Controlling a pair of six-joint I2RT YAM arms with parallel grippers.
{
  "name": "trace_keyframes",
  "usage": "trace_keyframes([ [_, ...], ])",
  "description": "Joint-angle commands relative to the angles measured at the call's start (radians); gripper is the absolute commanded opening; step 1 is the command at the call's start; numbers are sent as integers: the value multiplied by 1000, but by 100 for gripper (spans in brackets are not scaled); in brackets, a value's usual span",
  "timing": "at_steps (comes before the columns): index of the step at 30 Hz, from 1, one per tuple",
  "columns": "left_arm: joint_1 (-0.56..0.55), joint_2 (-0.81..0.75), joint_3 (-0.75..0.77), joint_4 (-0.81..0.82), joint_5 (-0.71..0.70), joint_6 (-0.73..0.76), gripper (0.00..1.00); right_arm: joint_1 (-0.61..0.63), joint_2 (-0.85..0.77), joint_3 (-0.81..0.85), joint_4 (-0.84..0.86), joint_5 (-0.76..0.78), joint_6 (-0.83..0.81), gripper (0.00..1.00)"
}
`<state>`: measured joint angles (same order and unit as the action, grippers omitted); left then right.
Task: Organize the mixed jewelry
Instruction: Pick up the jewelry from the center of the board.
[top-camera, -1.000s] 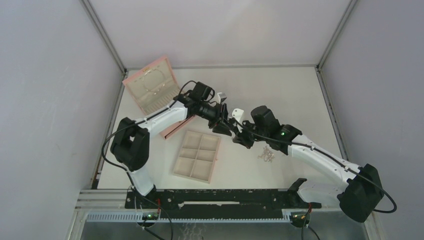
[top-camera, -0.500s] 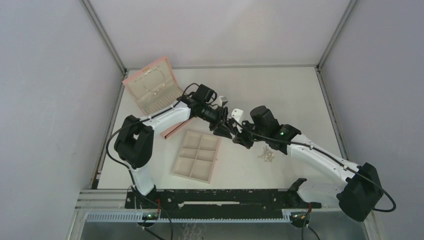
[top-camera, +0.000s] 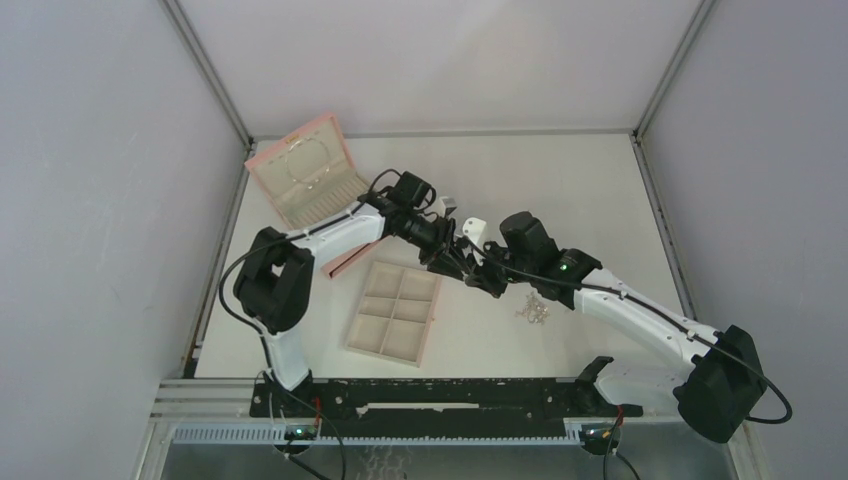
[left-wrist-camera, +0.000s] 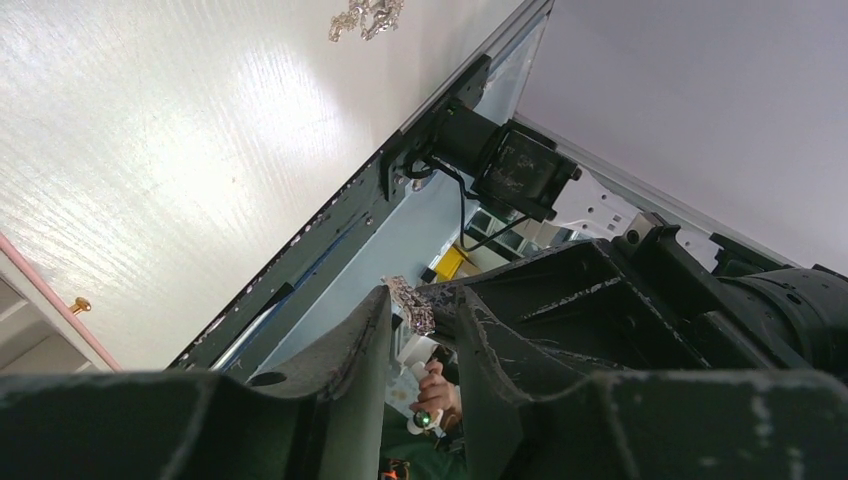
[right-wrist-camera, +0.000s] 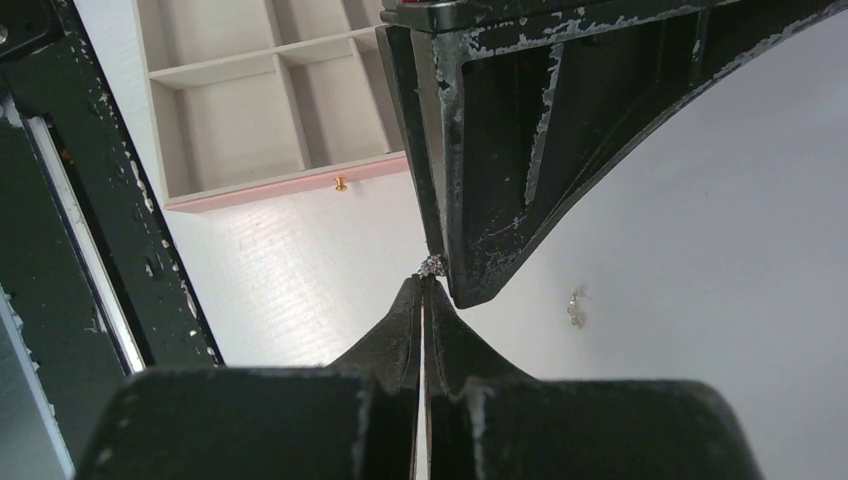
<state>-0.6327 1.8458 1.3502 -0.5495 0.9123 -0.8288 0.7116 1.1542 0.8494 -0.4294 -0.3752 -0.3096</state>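
A pink box (top-camera: 290, 138), a beige tray (top-camera: 395, 312) and silver jewelry (top-camera: 533, 310) on a white table (top-camera: 560, 200).

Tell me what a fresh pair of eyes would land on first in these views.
Above the middle of the table, the shut right hand pinches a tiny sparkly piece at its tips, right between the open fingers of the left hand. Next comes the small silver pile lying just right of them, then the beige tray to their left, whose compartments look bare.
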Motion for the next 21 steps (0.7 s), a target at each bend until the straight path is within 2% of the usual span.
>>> trace_keyframes([
  [1,-10,13,3,3,28,19,33,11,-5,22,21,-1,-19,0],
  [8,-15,16,3,8,34,16,29,11,-3,22,20,1,-17,0],
  [17,-14,10,3,25,34,-4,14,11,2,22,17,1,-16,0],
  [21,-13,6,1,25,30,-5,11,11,6,22,15,-1,-16,0],
])
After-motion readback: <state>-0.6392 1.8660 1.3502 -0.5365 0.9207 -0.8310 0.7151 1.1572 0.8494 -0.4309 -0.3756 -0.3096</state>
